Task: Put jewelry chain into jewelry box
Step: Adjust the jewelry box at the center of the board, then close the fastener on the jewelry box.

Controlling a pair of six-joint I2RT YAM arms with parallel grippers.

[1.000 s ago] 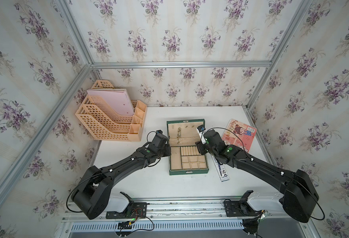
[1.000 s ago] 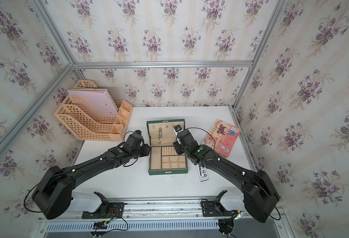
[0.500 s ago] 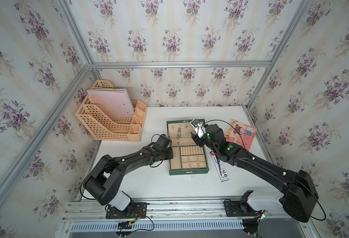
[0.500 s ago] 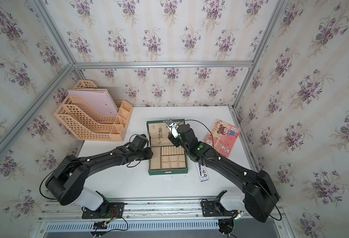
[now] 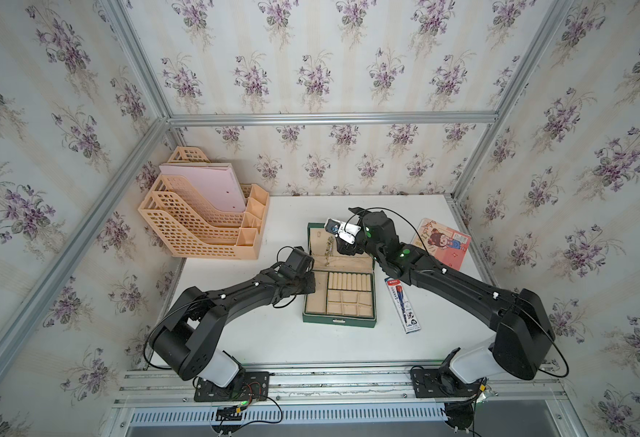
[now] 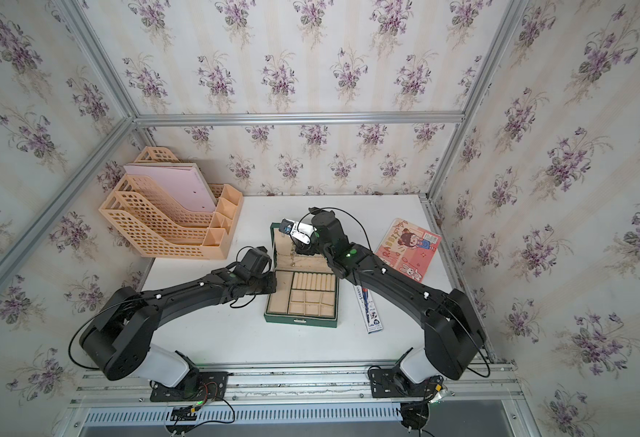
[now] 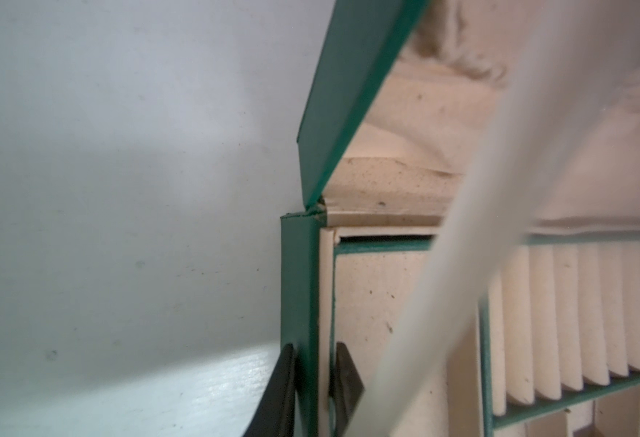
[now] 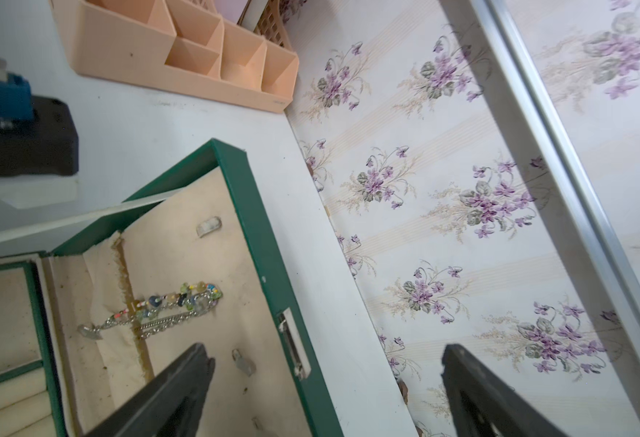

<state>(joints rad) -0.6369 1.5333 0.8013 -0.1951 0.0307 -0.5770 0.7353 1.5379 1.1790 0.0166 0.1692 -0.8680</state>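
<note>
Jewelry chain (image 8: 159, 314) lies loose on the beige lining inside the open lid of the jewelry box (image 8: 258, 227), not in the divided tray, and nothing holds it. Right gripper (image 8: 322, 363) hangs over the lid, jaws spread wide and empty; left gripper (image 7: 313, 378) pinches the box's side wall, likely steadying it. Placement looks basically done. Left: release the box, back both arms off, maybe shut the lid.

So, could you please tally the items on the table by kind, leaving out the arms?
jewelry box: 1
jewelry chain: 1
file organizer: 1
pink folder: 1
picture booklet: 1
pen pack: 1
Total: 6
</note>
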